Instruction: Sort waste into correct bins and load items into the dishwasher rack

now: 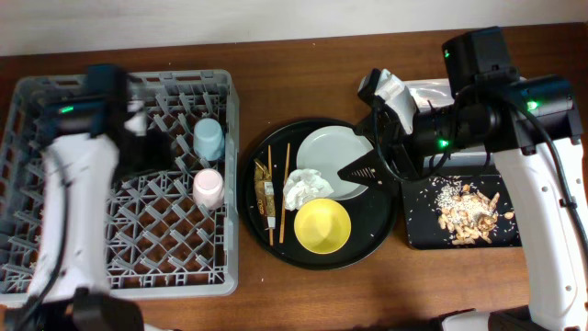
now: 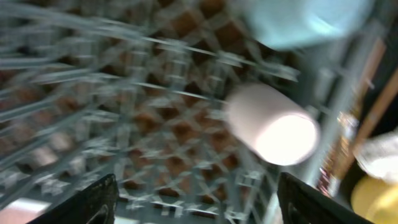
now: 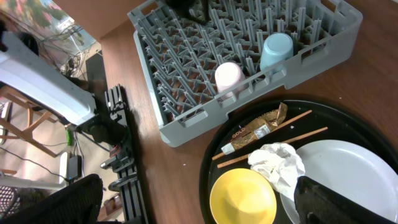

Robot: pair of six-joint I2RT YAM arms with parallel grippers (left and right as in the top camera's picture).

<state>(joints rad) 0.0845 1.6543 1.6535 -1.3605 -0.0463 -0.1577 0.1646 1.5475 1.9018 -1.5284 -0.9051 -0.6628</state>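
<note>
**Overhead: half sorted**

Centre and right: yellow bowl, crumpled white tissue, gold-brown wrappers, wooden chopsticks and pale round plate wait on the round black tray; beige scraps lie in the black rectangular tray. Farther left, pink cup and blue cup sit in the grey pegged rack. Left gripper, right gripper: spread wide, empty.

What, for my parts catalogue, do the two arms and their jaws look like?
Both the left arm and right arm have white link shells, black joint housings with small green lights, and a black cable along the side. The jaws are plain matte black.
</note>
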